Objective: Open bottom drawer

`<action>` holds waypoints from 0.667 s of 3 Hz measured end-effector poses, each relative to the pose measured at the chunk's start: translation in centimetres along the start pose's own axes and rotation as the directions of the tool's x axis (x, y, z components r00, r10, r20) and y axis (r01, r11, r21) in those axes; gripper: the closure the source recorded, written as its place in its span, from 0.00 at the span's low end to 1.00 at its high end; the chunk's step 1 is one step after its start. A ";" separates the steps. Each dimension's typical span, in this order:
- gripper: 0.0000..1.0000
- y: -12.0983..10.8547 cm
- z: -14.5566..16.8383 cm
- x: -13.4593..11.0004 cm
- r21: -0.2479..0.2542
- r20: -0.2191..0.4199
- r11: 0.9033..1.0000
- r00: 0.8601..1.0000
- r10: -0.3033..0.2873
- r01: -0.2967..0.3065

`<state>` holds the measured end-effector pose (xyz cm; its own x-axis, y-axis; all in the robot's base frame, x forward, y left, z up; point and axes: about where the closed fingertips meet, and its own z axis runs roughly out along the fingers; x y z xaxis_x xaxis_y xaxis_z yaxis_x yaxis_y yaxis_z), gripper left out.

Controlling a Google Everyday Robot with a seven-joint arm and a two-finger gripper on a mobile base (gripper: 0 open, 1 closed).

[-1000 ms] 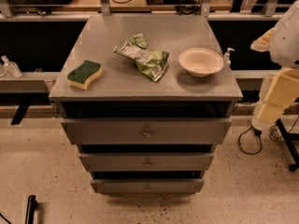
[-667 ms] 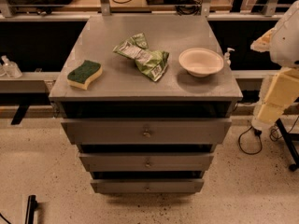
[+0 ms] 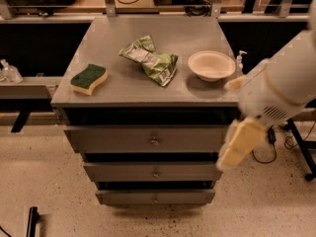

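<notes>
The bottom drawer (image 3: 155, 197) is the lowest and slimmest of three grey fronts on the grey cabinet (image 3: 148, 98), with a small round knob at its centre. A dark gap shows above its front. My white arm (image 3: 289, 83) comes in from the right, blurred. Its cream-coloured end with the gripper (image 3: 241, 144) hangs beside the right edge of the top drawer (image 3: 154, 139) and middle drawer (image 3: 155, 172), above and to the right of the bottom drawer and not touching it.
On the cabinet top lie a green and yellow sponge (image 3: 89, 78), a crumpled green chip bag (image 3: 150, 60) and a white bowl (image 3: 212, 64). A small pump bottle (image 3: 240, 59) stands behind the right edge. Cables and a black stand leg (image 3: 302, 147) are on the floor at the right.
My arm has swung left and down from the right edge of the view, so its cream end now hangs beside the drawers' right side. The drawers and the things on top have not moved.
</notes>
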<state>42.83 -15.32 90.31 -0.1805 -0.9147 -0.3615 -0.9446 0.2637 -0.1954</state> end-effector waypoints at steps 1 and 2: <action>0.00 2.1 3.8 -2.3 -0.026 0.034 0.999 0.999 -0.032 0.033; 0.00 2.2 3.9 -2.4 -0.025 -0.048 0.999 0.998 -0.042 0.041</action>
<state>42.29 -11.32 87.18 -0.1534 -0.9387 -0.3087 -0.9579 0.2180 -0.1870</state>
